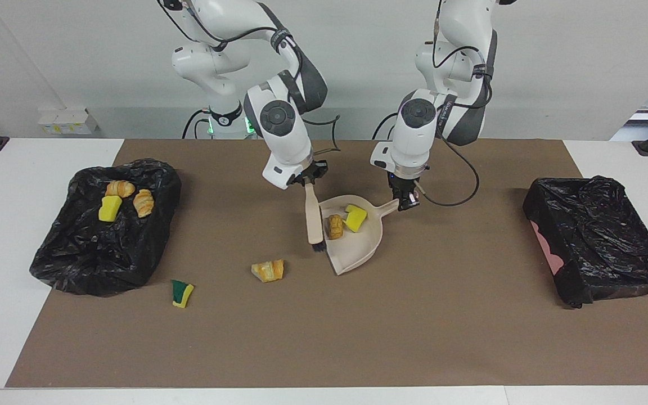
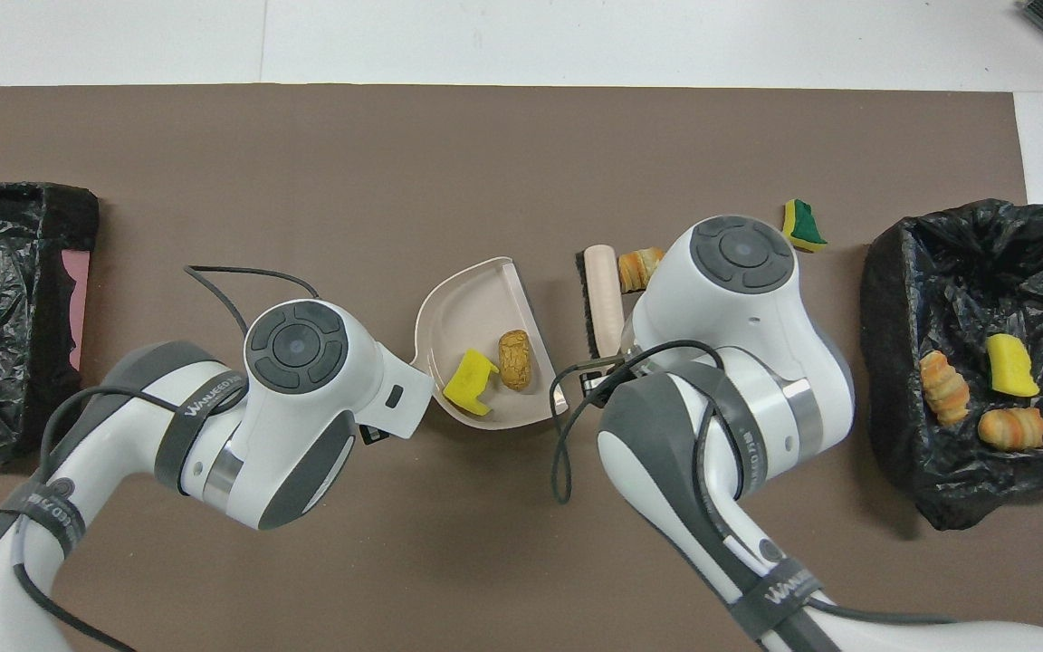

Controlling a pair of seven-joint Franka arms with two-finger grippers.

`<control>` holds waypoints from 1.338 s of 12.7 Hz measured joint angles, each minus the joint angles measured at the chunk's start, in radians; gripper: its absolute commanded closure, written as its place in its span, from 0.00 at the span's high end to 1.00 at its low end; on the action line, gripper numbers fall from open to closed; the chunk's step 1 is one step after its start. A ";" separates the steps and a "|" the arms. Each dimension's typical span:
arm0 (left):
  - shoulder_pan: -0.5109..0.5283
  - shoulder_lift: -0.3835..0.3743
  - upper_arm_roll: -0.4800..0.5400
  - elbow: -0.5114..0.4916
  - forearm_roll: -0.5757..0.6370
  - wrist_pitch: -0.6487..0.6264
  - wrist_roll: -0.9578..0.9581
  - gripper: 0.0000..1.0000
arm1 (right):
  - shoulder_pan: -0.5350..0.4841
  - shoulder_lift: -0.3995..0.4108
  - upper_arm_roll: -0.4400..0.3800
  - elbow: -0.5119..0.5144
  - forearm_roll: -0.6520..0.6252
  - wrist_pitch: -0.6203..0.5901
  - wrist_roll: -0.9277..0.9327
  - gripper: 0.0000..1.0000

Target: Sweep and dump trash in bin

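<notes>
trash looks light and soft, best pushed low; right gripper clamps brush, left gripper clamps dustpan.

A beige dustpan lies near the middle of the brown mat that covers the surface, holding a yellow sponge chunk and a brown bread piece side by side. Just beside the pan's open edge, toward the right arm's end, a beige brush points away from the robots; the right arm's wrist hides its grip. A croissant bit peeks out beside the brush, partly covered by that arm. A green-faced sponge piece sits farther from the robots, near a black-lined bin containing two croissant pieces and a yellow sponge. Another black-lined bin stands at the left arm's end. The left arm's wrist covers the dustpan's handle.
</notes>
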 measured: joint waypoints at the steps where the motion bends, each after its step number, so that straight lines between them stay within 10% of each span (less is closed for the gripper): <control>1: 0.001 0.000 0.000 0.000 0.000 0.000 -0.013 0.00 | -0.021 0.003 -0.001 0.007 -0.063 -0.001 -0.003 0.00; 12: 0.004 -0.001 0.000 -0.001 0.000 0.000 -0.038 0.00 | -0.297 0.120 -0.011 0.014 -0.550 0.033 0.063 0.00; 17: 0.005 -0.001 0.000 -0.001 0.000 0.000 -0.039 0.00 | -0.304 0.167 0.000 0.015 -0.579 0.072 0.089 0.00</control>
